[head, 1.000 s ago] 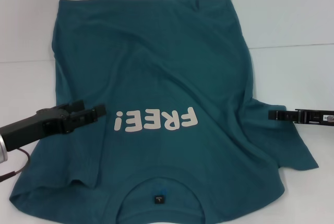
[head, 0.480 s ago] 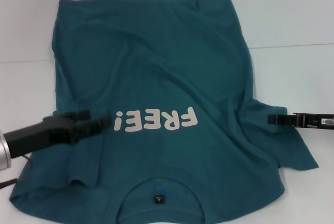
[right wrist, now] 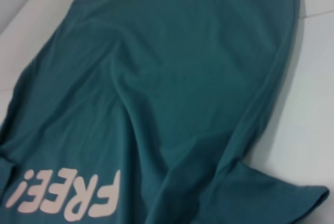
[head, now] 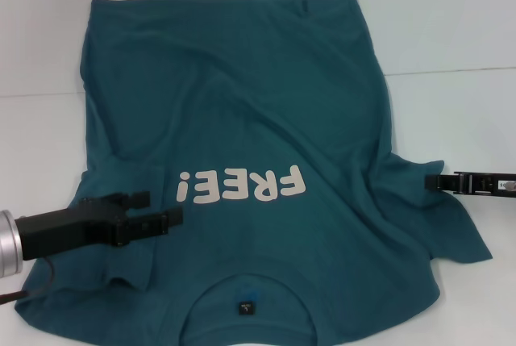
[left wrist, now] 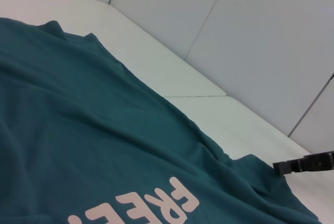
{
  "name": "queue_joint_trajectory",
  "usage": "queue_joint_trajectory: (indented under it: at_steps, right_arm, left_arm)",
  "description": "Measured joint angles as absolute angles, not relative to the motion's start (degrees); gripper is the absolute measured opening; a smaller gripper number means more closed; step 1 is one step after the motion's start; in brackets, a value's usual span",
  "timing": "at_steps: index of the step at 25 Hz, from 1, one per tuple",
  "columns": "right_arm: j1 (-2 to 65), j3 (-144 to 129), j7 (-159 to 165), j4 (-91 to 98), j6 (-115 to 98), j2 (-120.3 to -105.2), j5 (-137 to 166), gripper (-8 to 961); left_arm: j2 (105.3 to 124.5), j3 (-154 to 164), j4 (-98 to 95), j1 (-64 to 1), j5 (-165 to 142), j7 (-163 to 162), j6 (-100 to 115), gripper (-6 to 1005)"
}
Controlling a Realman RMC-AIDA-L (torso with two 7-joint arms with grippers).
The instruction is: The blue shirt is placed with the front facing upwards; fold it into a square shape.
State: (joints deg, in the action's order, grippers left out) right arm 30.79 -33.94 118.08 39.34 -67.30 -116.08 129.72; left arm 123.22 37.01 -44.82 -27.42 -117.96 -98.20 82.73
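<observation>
Teal-blue shirt (head: 242, 120) lies face-up, wrinkled, on white table (head: 451, 31).

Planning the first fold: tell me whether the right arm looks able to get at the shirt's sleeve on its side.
Probably yes. The right gripper is already closing on the edge of that sleeve.

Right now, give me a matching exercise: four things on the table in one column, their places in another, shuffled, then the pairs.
1. left gripper
2. right gripper
3. neck label
4. FREE! lettering

A. inside the collar, at the near edge
B. over the blue shirt, beside the exclamation mark
C. mid-chest, reading upside down in the head view
D. at the sleeve on the robot's right

Pairs: 1-B, 2-D, 3-A, 4-C
</observation>
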Motion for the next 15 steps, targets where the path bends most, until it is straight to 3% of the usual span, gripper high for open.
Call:
queue_joint_trajectory:
  at_steps: [4,9,15]
  right_arm:
    - [29.8,-33.5,117.0,40.7,-69.9,-116.01,127.3,206]
    - [28.4,-33.2,115.9,41.0,-71.9,-114.85,123.1,1]
    - [26.8,-32.4,116.0,41.0,-71.0,-113.79,123.0,-1]
  left_arm:
    - [123.28,36.9,-44.7,-27.3,-118.0,-98.2,82.8,888]
    - [123.4,36.7,-44.7,-27.0,-117.7,-98.4,82.8,888]
    - [123.61,36.5,-44.6,-26.9,-117.5,-98.6,82.8,888]
